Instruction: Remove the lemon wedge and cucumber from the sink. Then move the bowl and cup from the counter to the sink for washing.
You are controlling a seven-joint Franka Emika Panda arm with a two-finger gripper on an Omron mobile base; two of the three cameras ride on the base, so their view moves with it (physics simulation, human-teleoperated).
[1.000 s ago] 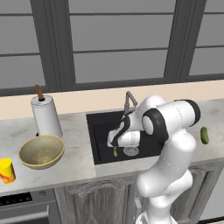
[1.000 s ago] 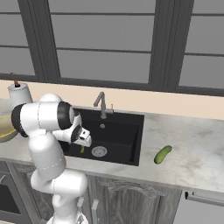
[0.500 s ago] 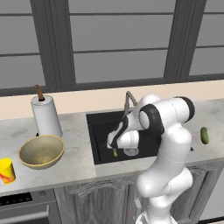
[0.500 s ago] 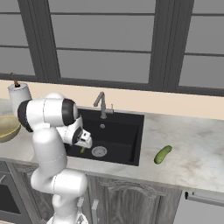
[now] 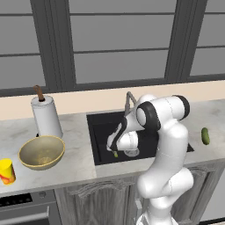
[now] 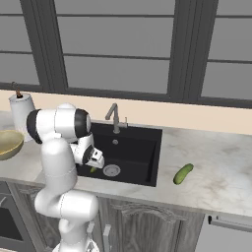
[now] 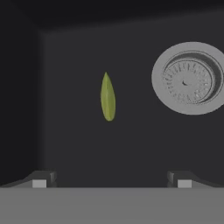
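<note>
Stonework forms the counter (image 5: 79, 158): light grey, marbled, set over grey wood cabinets (image 6: 147, 216), with a beige strip of wall and dark-framed window panels (image 5: 118, 52) behind. The sink (image 6: 142, 165), a black rectangular basin, is let into the counter, with a grey metal faucet (image 6: 114, 117) at its back edge.

In the left base view the arm bends down from its shoulder into the basin, and the gripper (image 5: 114, 149) hangs low just above the sink floor, close to its near wall. In the hand view both dark fingertips (image 7: 39, 178) show at 7 and 5 o'clock, standing wide apart with nothing between them.

The lemon wedge (image 7: 107, 97) lies on the sink floor, a slim yellow-green sliver with pointed ends, standing lengthwise near the middle of the hand view, slightly toward 11 o'clock, clear of both fingertips. The round silver drain (image 7: 189, 78), ribbed and ringed, sits at 2 o'clock from it, apart from it.

The cucumber (image 6: 183, 173), short, dark green and round-ended, lies on the counter at 3 o'clock of the sink in the right base view, well outside the basin.

In the left base view, at 9 o'clock of the sink, the bowl (image 5: 42, 152), wide and tan-olive with a speckled inside, rests on the counter. The cup (image 5: 6, 171), yellow with red markings, stands at 8 o'clock of the bowl near the counter's front edge. A white paper towel roll (image 5: 45, 115) on a brown post stands upright just behind the bowl.
</note>
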